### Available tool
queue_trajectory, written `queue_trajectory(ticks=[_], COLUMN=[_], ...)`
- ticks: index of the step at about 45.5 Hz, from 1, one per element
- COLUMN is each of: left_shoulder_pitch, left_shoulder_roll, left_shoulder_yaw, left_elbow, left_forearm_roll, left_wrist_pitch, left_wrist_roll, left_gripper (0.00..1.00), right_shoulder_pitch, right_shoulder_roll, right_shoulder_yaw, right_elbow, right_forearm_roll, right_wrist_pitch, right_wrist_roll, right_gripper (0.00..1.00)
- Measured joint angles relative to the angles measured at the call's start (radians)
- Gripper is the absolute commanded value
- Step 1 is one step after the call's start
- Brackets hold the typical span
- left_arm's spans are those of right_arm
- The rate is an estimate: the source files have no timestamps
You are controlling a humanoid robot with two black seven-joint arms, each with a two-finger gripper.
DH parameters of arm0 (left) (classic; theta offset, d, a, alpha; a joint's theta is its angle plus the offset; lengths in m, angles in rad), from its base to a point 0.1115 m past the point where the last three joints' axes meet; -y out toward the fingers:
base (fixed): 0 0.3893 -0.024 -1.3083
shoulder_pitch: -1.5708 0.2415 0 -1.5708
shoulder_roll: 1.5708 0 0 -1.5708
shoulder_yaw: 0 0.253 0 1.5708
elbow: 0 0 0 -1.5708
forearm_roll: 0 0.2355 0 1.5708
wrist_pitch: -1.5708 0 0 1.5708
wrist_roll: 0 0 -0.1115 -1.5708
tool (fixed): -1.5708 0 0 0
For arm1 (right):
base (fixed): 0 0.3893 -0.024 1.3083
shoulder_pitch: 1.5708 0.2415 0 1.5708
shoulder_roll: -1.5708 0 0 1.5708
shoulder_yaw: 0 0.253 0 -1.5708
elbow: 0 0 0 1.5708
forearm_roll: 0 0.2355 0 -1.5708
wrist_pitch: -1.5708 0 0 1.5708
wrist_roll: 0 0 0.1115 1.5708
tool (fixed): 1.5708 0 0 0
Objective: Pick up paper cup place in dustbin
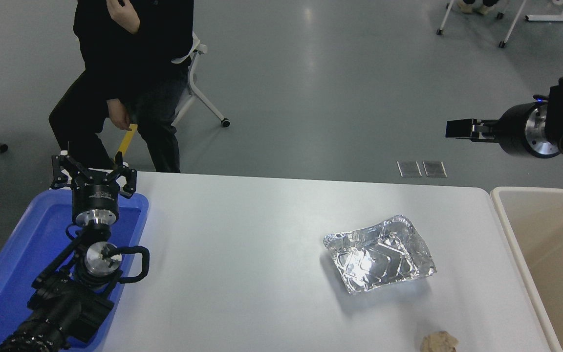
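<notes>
No paper cup shows in the head view. The dustbin (506, 215), a large beige bin with a thick rounded rim, stands off the table's right end, and its inside looks bare where I can see it. My right gripper (462, 129) hangs in the air above and behind the dustbin's far corner. It points left, is seen side-on, and nothing shows in it. My left gripper (92, 168) is parked at the lower left over the blue tray, open, holding nothing.
A crumpled silver foil tray (379, 254) lies right of the table's centre. A crumpled brown paper ball (439, 342) sits at the front edge. The blue tray (12, 264) is at the left. A person (130, 73) sits on a chair behind the far left corner.
</notes>
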Motion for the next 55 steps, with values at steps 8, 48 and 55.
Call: queue_trajectory(ticks=[8,48,55], left_shoulder_pitch=[0.000,0.000,0.000], left_shoulder_roll=[0.000,0.000,0.000], left_shoulder_yaw=[0.000,0.000,0.000], left_elbow=[0.000,0.000,0.000], left_forearm_roll=[0.000,-0.001,0.000], left_wrist_pitch=[0.000,0.000,0.000], left_wrist_roll=[0.000,0.000,0.000], left_gripper=[0.99,0.99,0.99], right_shoulder_pitch=[0.068,0.279,0.299], right_shoulder_roll=[0.027,0.248,0.268], right_shoulder_yaw=[-0.019,-0.008,-0.003], right_elbow=[0.062,0.144,0.145], right_forearm_roll=[0.008,0.242,0.291], right_wrist_pitch=[0.107,0.545,0.593], right_wrist_roll=[0.003,0.003,0.004], right_gripper=[1.00,1.00,1.00])
